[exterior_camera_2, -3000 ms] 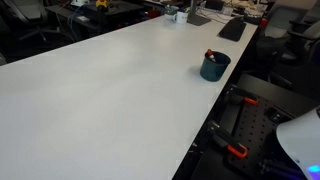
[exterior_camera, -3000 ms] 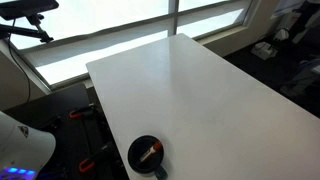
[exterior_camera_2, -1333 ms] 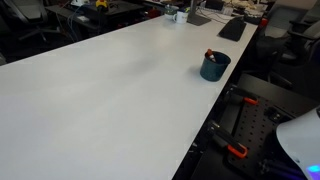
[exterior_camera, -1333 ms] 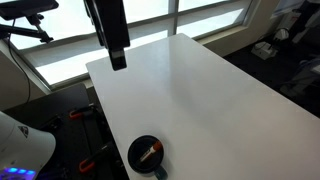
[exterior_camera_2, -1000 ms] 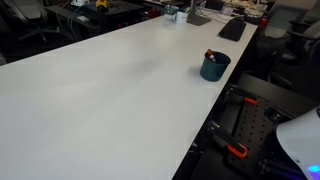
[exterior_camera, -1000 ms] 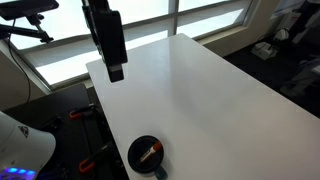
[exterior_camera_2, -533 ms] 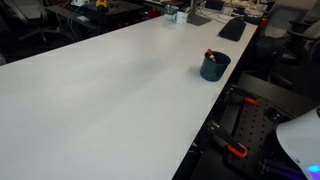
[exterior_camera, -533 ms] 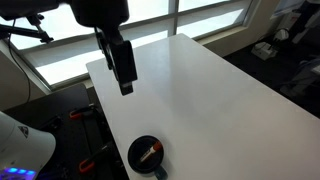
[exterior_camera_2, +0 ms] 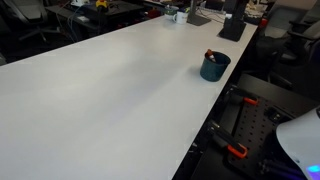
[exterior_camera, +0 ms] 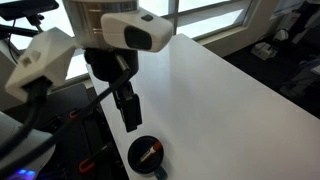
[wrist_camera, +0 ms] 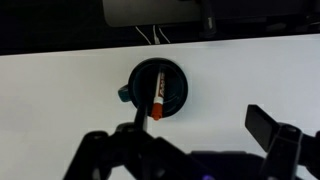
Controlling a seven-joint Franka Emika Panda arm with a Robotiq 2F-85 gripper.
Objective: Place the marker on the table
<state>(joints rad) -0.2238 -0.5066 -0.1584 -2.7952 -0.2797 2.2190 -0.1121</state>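
Observation:
The orange-red marker stands tilted inside the round dark teal cup at the near edge of the white table. Marker, cup and table show in both exterior views. My gripper hangs above the table, just beyond the cup, open and empty. In the wrist view the cup with the marker lies ahead of my open gripper, off to its left finger's side, on the table.
The cup stands close to the table's edge; my black stand with red-and-black clamps lies beyond it. A keyboard and small items sit at the table's far end. Windows run behind the table.
The arm has swung in from the window side and come down towards the cup. The gripper has stayed open. The cup and marker have not moved.

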